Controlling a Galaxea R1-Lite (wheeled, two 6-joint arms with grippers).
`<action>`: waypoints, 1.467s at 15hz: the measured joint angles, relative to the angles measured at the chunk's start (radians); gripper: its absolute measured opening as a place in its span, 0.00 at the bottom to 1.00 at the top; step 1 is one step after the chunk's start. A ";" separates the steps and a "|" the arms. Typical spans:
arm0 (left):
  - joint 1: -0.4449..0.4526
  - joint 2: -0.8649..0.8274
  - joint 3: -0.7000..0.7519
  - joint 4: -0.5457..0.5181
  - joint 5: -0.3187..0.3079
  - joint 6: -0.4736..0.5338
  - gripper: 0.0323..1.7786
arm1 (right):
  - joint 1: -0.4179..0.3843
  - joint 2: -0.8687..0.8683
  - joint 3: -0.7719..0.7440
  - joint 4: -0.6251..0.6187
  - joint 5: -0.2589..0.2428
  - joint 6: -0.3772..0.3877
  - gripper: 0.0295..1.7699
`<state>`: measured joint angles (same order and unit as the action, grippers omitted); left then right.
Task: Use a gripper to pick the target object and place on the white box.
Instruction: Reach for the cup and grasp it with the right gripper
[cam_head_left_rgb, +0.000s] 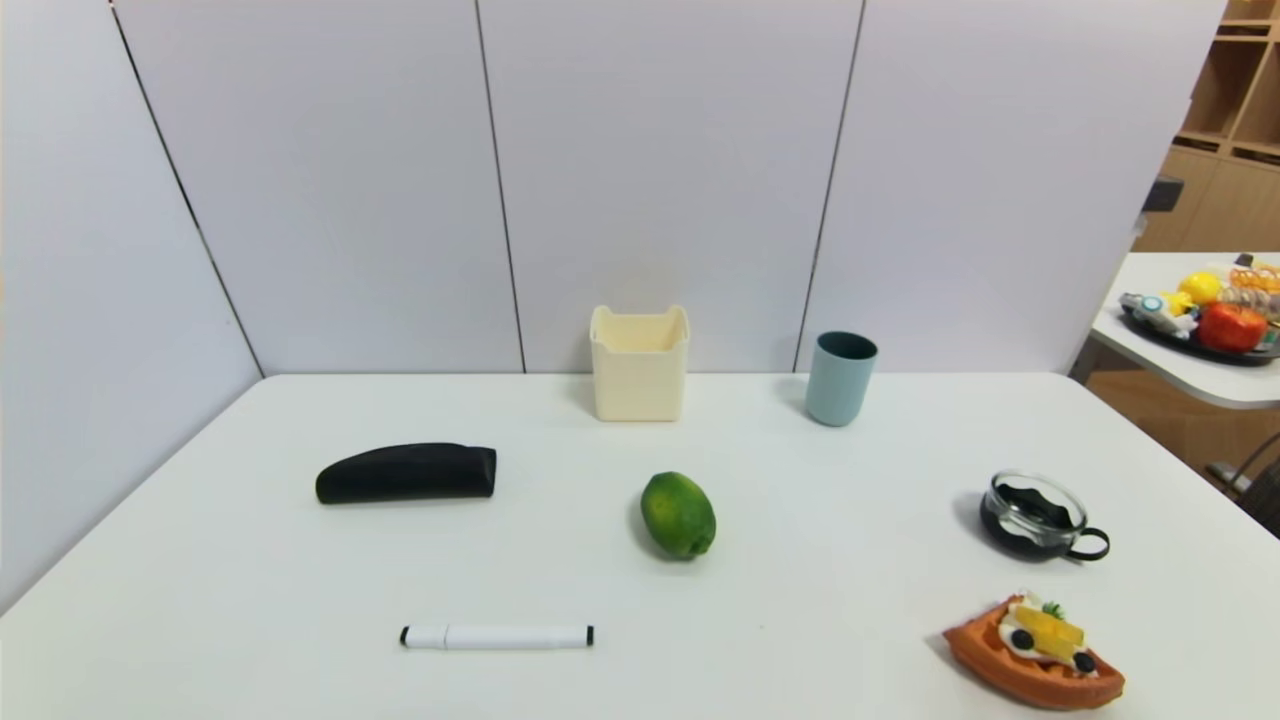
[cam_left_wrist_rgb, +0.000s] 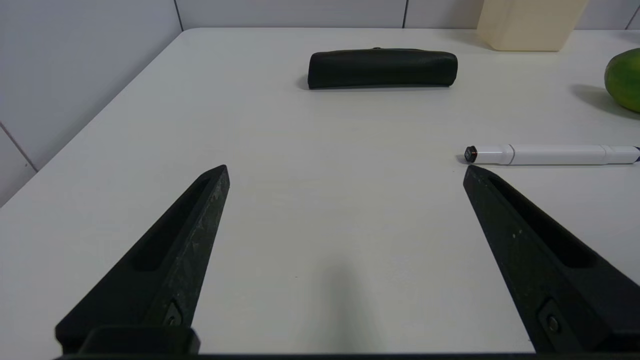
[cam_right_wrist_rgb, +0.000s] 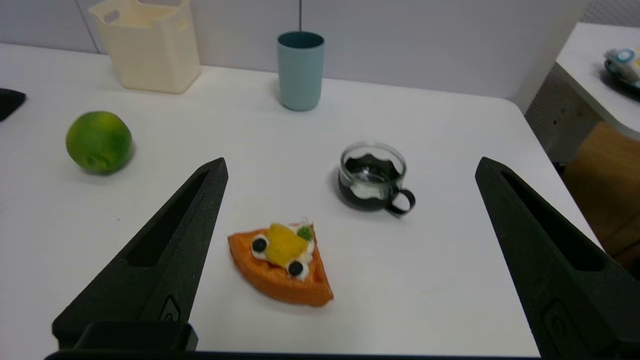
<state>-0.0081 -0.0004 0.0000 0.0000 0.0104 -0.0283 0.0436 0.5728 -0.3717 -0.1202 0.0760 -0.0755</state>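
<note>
Left pincer (cam_left_wrist_rgb: 345, 170) released, low over the bare near-left tabletop (cam_head_left_rgb: 250, 580), idle. Box (cam_head_left_rgb: 640, 362) stands at the back centre; tumbler (cam_head_left_rgb: 840, 378) just right of it, apart, upright, pale blue-grey, teal inside. Right pincer (cam_right_wrist_rgb: 350, 165) released, near the waffle (cam_right_wrist_rgb: 282, 265). Risk: a reach could clip the glass cup (cam_right_wrist_rgb: 372, 176), or a high grip could tip the tall tumbler.

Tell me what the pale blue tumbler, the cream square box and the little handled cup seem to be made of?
The pale blue tumbler looks like matte plastic: opaque, no glare. The cream square box also seems plastic, smooth with moulded rounded corners. The little handled cup appears to be clear glass, see-through at the rim, with a black handle.
</note>
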 joint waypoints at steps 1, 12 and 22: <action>0.000 0.000 0.000 0.000 0.000 0.000 0.95 | 0.005 0.067 -0.051 -0.029 0.028 -0.004 0.97; 0.000 0.000 0.000 0.000 0.000 0.000 0.95 | 0.027 0.753 -0.309 -0.396 0.212 -0.060 0.97; 0.000 0.000 0.000 0.000 0.000 0.000 0.95 | 0.032 1.337 -0.373 -0.755 0.212 -0.066 0.97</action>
<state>-0.0077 -0.0004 0.0000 0.0000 0.0104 -0.0283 0.0753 1.9102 -0.7443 -0.8749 0.2881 -0.1419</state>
